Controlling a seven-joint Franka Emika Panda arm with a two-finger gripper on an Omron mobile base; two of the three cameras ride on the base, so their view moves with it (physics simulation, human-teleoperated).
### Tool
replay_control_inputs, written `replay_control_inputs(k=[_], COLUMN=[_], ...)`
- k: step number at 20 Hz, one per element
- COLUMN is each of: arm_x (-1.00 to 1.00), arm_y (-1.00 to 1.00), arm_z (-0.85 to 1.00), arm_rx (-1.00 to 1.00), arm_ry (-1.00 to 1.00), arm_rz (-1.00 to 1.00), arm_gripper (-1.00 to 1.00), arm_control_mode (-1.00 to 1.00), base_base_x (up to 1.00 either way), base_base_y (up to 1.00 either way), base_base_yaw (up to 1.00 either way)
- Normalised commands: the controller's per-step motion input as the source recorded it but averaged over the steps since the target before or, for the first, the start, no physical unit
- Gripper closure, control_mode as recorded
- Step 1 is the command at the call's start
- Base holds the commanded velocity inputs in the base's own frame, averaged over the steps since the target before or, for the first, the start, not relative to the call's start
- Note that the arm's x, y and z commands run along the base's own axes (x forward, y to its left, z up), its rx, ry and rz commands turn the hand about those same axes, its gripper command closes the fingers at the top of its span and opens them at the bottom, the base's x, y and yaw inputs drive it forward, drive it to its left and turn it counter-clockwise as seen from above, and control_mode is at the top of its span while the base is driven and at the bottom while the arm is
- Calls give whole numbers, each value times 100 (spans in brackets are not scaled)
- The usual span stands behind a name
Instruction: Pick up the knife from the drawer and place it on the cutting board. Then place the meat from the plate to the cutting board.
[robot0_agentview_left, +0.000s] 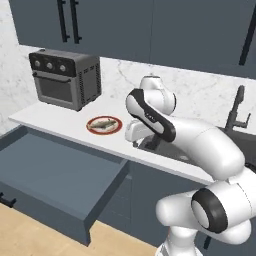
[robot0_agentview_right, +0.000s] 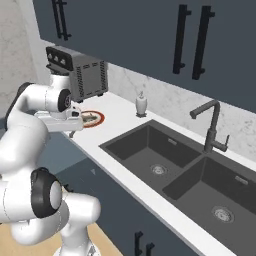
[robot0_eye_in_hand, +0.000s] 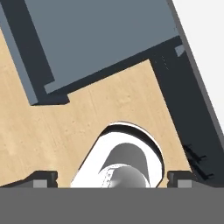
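The wide blue-grey drawer (robot0_agentview_left: 50, 167) stands pulled open below the white counter; what I see of its inside is bare, and the knife is hidden or out of view. On the counter the red-rimmed plate (robot0_agentview_left: 104, 125) carries the pale meat (robot0_agentview_left: 103, 123). My gripper (robot0_agentview_left: 136, 140) hangs just right of the plate at the counter's front edge, pointing down. In the hand view the gripper (robot0_eye_in_hand: 111, 179) is open, its fingertips (robot0_eye_in_hand: 41, 179) wide apart with nothing between them, and the drawer (robot0_eye_in_hand: 100, 39) lies below. The hand partly covers the plate (robot0_agentview_right: 95, 120) in the right base view. The cutting board is out of view.
A dark toaster oven (robot0_agentview_left: 65, 77) stands at the back left of the counter. A black double sink (robot0_agentview_right: 165, 165) with a faucet (robot0_agentview_right: 212, 125) lies to the right, a soap dispenser (robot0_agentview_right: 141, 105) behind it. Dark wall cabinets (robot0_agentview_left: 125, 25) hang above. Wooden floor (robot0_eye_in_hand: 57, 140) lies below the drawer.
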Motion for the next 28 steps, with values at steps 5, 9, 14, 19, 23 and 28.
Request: replay_control_inputs(k=[5,9,14,19,23,28], arm_x=[0,18,86,100,100,100], arm_y=[0,2,16,35,36,18], arm_z=[0,5,4,-1,-13,-63], arm_rx=[0,0,-1,0,0,-5], arm_ry=[0,0,0,2,8,3], arm_rz=[0,0,-10,-38,-37,-46], arm_gripper=[-100,-100,-100,-100,-100,-100], arm_control_mode=[100,-100,-100,-100,-100,-100], base_base_x=[66,36,0,0,0,0], base_base_y=[7,3,0,0,0,0], base_base_yaw=[5,3,0,0,0,0])
